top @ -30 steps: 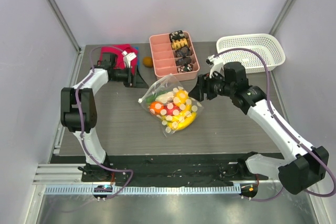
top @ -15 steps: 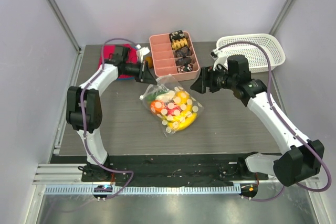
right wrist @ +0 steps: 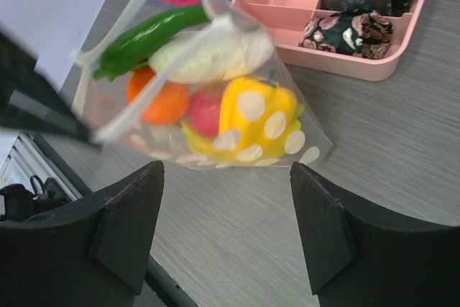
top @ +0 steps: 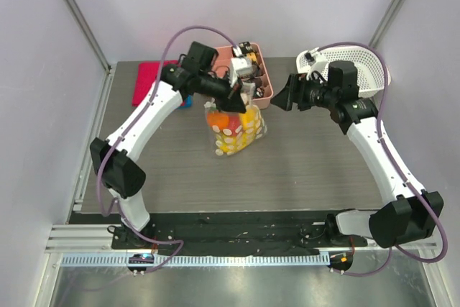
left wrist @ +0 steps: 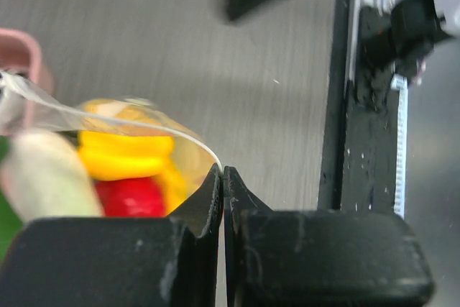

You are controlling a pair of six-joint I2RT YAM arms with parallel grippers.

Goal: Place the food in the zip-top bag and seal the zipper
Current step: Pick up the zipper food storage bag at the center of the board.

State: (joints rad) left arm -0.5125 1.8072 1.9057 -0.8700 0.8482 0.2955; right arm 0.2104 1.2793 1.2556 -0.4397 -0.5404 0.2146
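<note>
Right wrist: dotted zip-top bag (right wrist: 305,145) w/ food (right wrist: 205,59), mouth agape; L gripper (left wrist: 221,174) pinches edge, R gripper (right wrist: 226,177) spread.

Your zip-top bag (top: 228,133), clear with white oval dots, sits bunched upright in the far middle of the tabletop (top: 323,163), its top edge pinched by the left gripper (left wrist: 221,172). The food (right wrist: 255,109) is inside: yellow pepper, bananas, orange, a red piece, white and green pieces. The zipper (right wrist: 154,95) looks unsealed, with the mouth gaping.
</note>
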